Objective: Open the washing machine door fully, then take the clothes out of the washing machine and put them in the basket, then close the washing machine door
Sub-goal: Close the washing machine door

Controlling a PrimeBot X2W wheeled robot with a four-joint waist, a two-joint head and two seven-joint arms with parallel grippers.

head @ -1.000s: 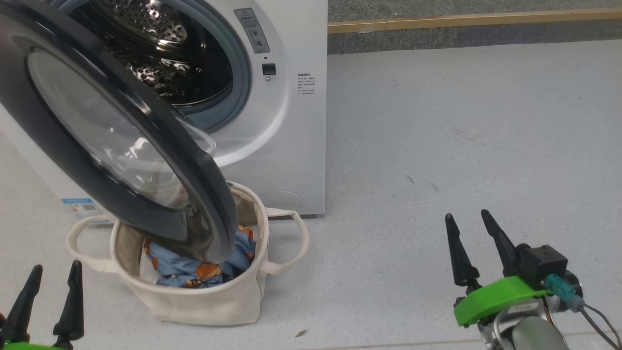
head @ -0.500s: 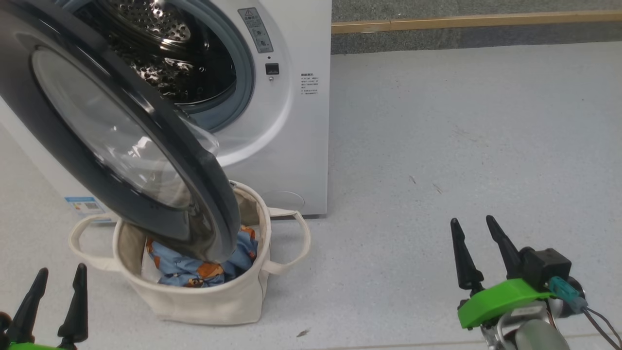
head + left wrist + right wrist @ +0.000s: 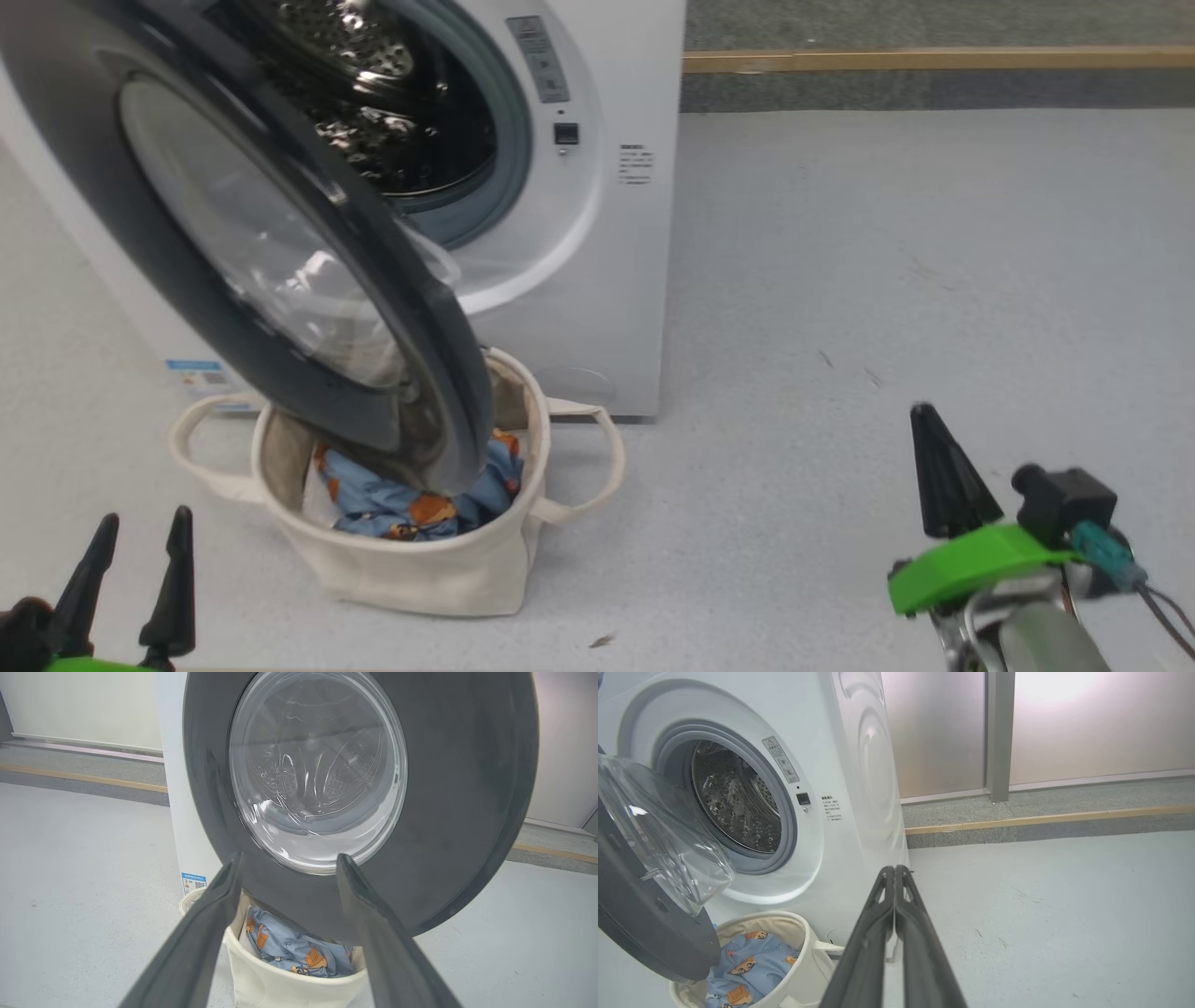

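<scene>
Head view first: the left hand (image 3: 145,515) sits low, its two dark fingers spread apart with nothing between them. Just ahead of it and a little to its right stands the basket (image 3: 420,569) on the floor (image 3: 887,233). The clothes (image 3: 392,499) (blue cloth with orange-brown bears) lie bunched inside it. Higher up, beyond the left fingertips, hangs the washing machine door (image 3: 271,252). It is swung open, and its lowest part covers some of the basket's mouth. In the left wrist view the door stands straight past the fingers, and the clothes show under its lower edge. The right hand (image 3: 924,415) is well apart from all this, off to the right of the washing machine (image 3: 597,280). Its fingers are pressed together, tip to tip, gripping nothing. From that hand the washer lies ahead and to the left, with its steel drum (image 3: 733,798) showing through the open front. The basket sits at the washer's foot, nearer the hand.
</scene>
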